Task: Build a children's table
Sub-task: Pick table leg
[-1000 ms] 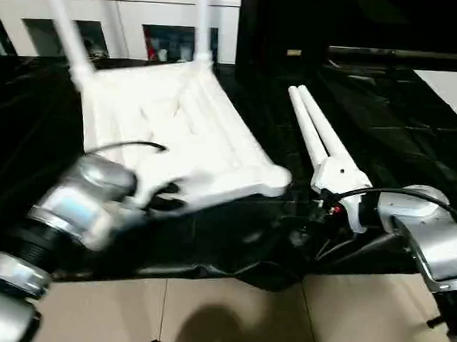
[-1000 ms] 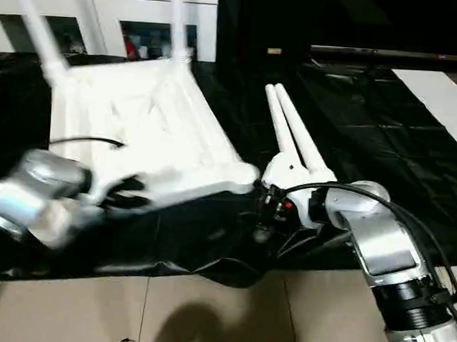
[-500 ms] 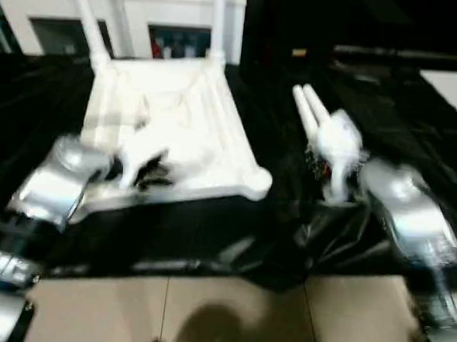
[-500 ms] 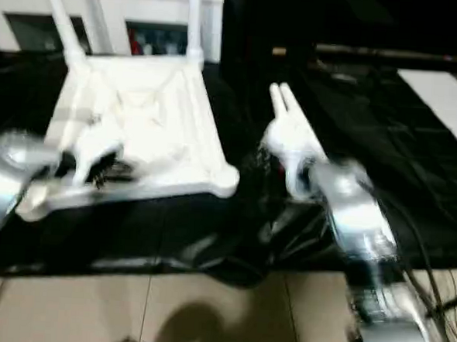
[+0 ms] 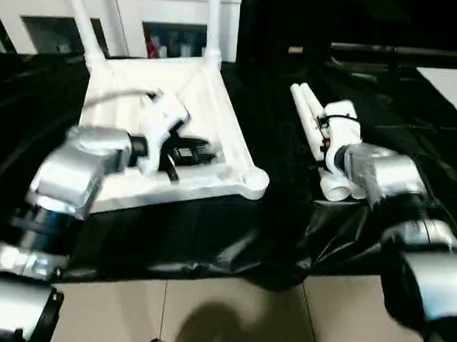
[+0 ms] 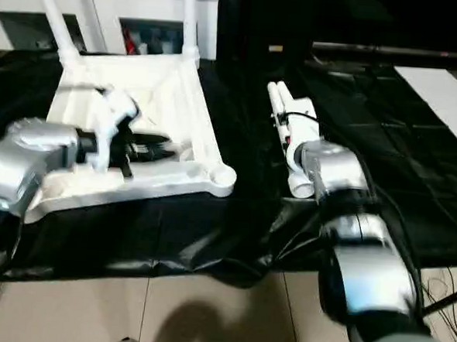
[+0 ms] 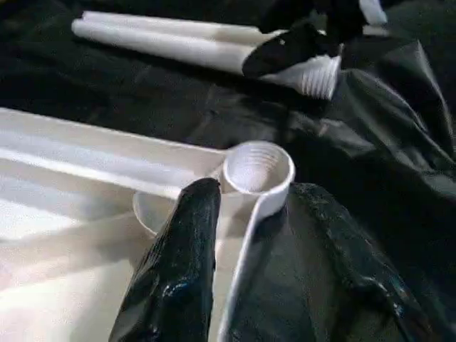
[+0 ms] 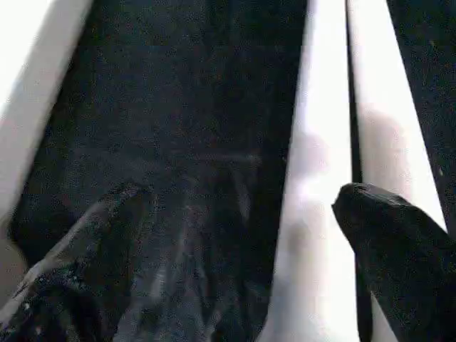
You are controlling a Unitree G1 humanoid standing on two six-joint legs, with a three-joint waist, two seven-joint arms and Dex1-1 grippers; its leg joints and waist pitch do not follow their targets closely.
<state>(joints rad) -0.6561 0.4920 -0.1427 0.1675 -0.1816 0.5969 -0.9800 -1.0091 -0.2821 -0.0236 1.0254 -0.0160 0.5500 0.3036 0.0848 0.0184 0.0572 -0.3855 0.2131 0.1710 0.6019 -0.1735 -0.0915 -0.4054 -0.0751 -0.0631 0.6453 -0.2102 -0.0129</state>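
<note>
Table top: the white table top (image 5: pixel 170 113) lies upside down on the black sheet (image 5: pixel 271 228), ribbed underside up, on the left of the scene.
Fitted legs: two white legs (image 5: pixel 213 19) stand upright in the far corner sockets.
Empty socket: the near right corner socket (image 7: pixel 258 169) is open and threaded inside.
Loose legs: two loose legs (image 5: pixel 312 130) lie side by side on the sheet, right of the top, wide threaded ends nearest the robot.
Left gripper: the left gripper (image 5: pixel 187 151) hovers over the near part of the top, one black finger (image 7: pixel 178 263) reaching toward the empty socket; fingers slightly apart, holding nothing.
Right gripper: the right gripper (image 8: pixel 242 242) is spread wide, one finger (image 8: pixel 395 246) over the loose legs, the other over the sheet.
Background: a white cabinet (image 5: pixel 129 14) stands at the far left.
</note>
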